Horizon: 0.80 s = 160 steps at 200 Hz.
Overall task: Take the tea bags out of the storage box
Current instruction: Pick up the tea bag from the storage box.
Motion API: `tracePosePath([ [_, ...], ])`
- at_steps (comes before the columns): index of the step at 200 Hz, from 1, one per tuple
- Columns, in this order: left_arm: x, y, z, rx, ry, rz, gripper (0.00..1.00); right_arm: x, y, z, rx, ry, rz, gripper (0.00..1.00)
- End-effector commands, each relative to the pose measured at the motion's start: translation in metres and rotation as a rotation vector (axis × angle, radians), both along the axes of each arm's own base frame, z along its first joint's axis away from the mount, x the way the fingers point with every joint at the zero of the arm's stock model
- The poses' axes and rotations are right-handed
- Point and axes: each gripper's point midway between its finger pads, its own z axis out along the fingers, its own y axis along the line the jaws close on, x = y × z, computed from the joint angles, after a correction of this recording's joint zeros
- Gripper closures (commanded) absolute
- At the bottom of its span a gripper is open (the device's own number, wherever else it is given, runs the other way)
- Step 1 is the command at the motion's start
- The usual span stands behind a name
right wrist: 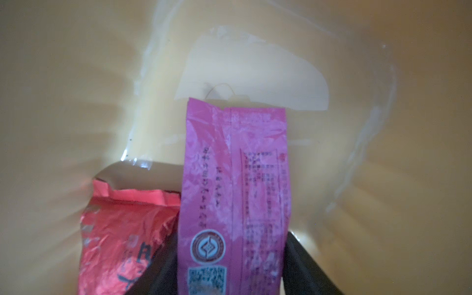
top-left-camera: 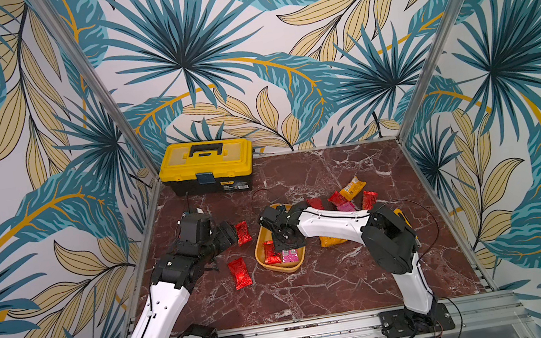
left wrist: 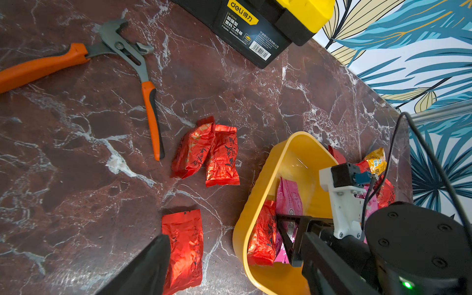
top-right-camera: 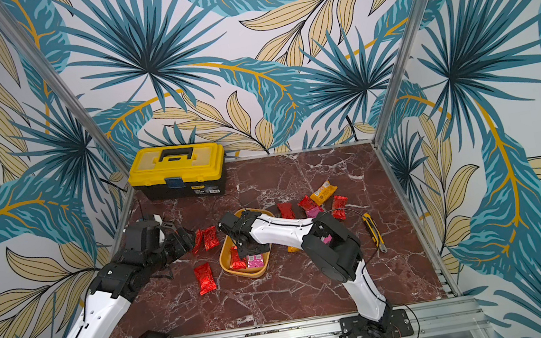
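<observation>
Tabletop: we are logging a dark red, white-veined marble surface (top-left-camera: 316,290) under everything.
Nearest sachet: a red crinkly foil tea bag (top-left-camera: 240,272) is lying on the marble, just beside the tray on the left arm's side.
Storage box: the shallow yellow-orange plastic tray (top-left-camera: 280,271) is sitting mid-table, holding a red foil tea bag (top-left-camera: 271,255) and a magenta-pink tea bag (right wrist: 235,191) side by side.
Right gripper (top-left-camera: 283,249): reaching down into the tray, black fingers (right wrist: 306,268) flanking the pink one; we are unable to tell whether they are pinching it.
Left gripper (top-left-camera: 232,236): hovering, jaws spread, carrying nothing, near two red foil tea bags (left wrist: 207,153) on the marble.
Beyond the tray: we are counting loose tea bags (top-left-camera: 352,188), red, pink and orange-yellow, lying outside it.
Tools: orange-handled pliers (left wrist: 152,122); yellow utility knife (top-right-camera: 374,230).
Far corner: yellow-lidded black toolbox (top-left-camera: 207,166).
</observation>
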Motion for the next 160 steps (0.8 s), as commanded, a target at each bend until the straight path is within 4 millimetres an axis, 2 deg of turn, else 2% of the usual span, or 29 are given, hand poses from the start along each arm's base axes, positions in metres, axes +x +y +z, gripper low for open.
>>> tracePosePath([
  [1, -0.004, 0.001, -0.006, -0.006, 0.01, 0.002, 0.14, -0.004, -0.007, -0.012, -0.051, 0.019, -0.012, 0.41],
  [44, -0.006, 0.0, -0.007, -0.013, 0.015, -0.004, 0.14, -0.003, -0.006, -0.009, -0.046, 0.012, -0.016, 0.44],
  [75, -0.008, -0.004, -0.012, -0.026, 0.036, -0.022, 0.15, 0.0, -0.003, 0.006, -0.016, -0.015, -0.011, 0.46],
  [109, -0.01, -0.014, -0.028, -0.066, 0.076, -0.051, 0.17, 0.003, 0.001, 0.031, 0.029, -0.058, -0.004, 0.46],
  [160, -0.014, -0.035, -0.039, -0.061, 0.097, -0.097, 0.18, 0.01, 0.0, 0.084, 0.096, -0.156, 0.014, 0.47],
])
